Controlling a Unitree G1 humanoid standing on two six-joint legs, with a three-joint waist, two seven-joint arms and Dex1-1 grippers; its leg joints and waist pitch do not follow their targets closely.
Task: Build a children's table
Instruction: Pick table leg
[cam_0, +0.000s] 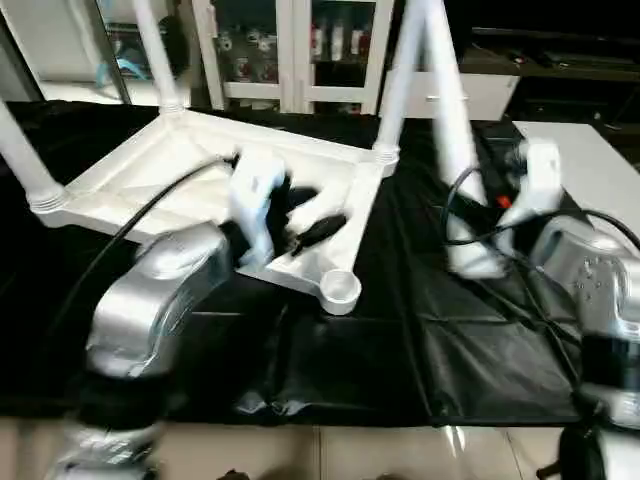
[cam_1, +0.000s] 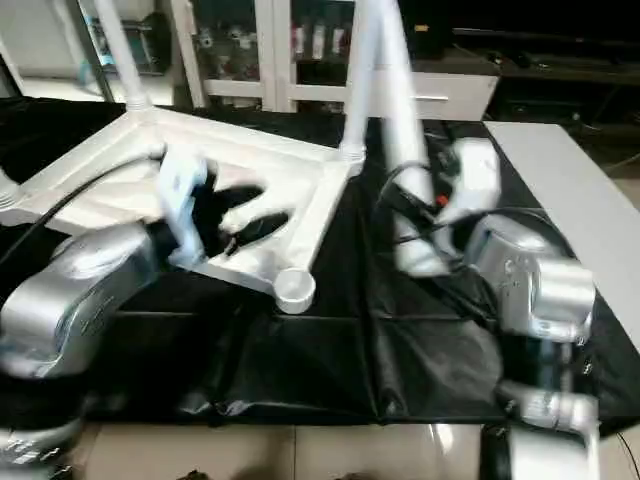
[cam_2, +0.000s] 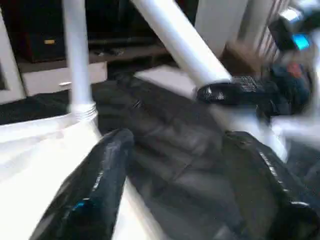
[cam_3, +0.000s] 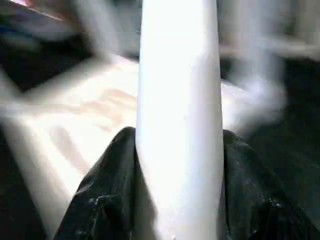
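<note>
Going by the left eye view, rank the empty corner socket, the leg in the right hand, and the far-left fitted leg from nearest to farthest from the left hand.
1. The empty corner socket, at the tabletop's near corner, just beside the left hand.
2. The leg in the right hand, off the tabletop on the robot's right.
3. The far-left fitted leg, at the tabletop's opposite end.

Lab-type rm, glass cabinets (cam_0: 290, 50), black-draped bench (cam_0: 400, 330)
</note>
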